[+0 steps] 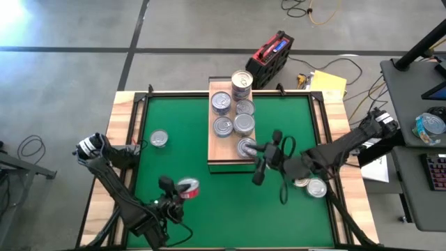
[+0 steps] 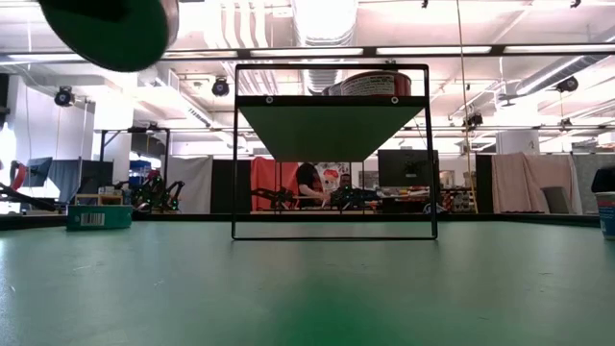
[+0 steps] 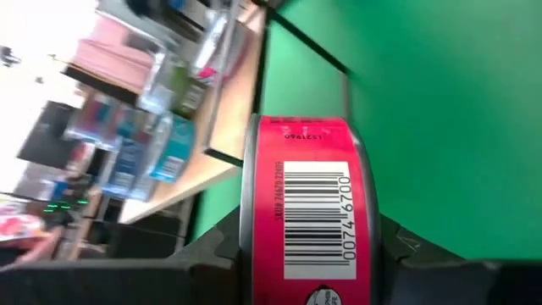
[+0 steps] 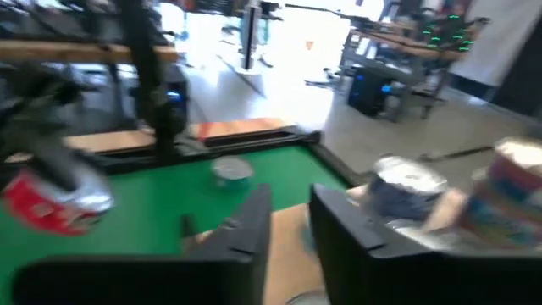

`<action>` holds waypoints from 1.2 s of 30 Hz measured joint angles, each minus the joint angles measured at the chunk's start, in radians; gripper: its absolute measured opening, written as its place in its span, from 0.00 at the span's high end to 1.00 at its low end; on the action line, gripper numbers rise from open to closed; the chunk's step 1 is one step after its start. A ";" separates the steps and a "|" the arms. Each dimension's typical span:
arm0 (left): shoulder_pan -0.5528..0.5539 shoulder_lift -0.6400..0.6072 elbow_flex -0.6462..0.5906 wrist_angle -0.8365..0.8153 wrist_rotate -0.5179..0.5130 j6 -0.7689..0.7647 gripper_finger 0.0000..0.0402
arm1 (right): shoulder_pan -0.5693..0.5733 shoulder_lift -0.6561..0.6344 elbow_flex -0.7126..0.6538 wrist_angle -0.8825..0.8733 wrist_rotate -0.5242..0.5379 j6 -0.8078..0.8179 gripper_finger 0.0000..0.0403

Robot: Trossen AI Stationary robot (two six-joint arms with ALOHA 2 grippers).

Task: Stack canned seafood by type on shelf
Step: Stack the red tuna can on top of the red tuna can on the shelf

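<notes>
Ceiling strip lights [image 2: 413,50] lit the room brightly; the right wrist view was motion-blurred, and glare washed out the left wrist view's upper left

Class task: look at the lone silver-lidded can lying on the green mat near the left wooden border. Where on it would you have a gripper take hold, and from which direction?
Grip the lone can across its round side wall, coming straight down from above. It lies flat, lid up, apart from any other can on the green mat, so fingers could likely drop on opposite sides; the flat lid offers nothing to pinch.
</notes>
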 joint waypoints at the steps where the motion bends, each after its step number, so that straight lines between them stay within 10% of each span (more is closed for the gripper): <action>1: 0.000 0.000 -0.019 0.009 -0.026 -0.009 0.73 | -0.023 0.000 0.031 -0.042 0.000 -0.006 0.84; 12: 0.001 0.000 -0.076 0.027 -0.136 -0.083 0.73 | -0.379 -0.001 0.348 -0.467 -0.043 -0.009 0.98; 24: 0.007 0.000 -0.077 -0.005 -0.218 -0.086 0.73 | -0.853 0.019 0.334 -0.367 -0.689 0.016 0.98; 36: 0.017 0.000 -0.077 0.010 -0.217 -0.116 0.73 | -0.973 0.144 0.328 -0.337 -0.805 0.012 0.98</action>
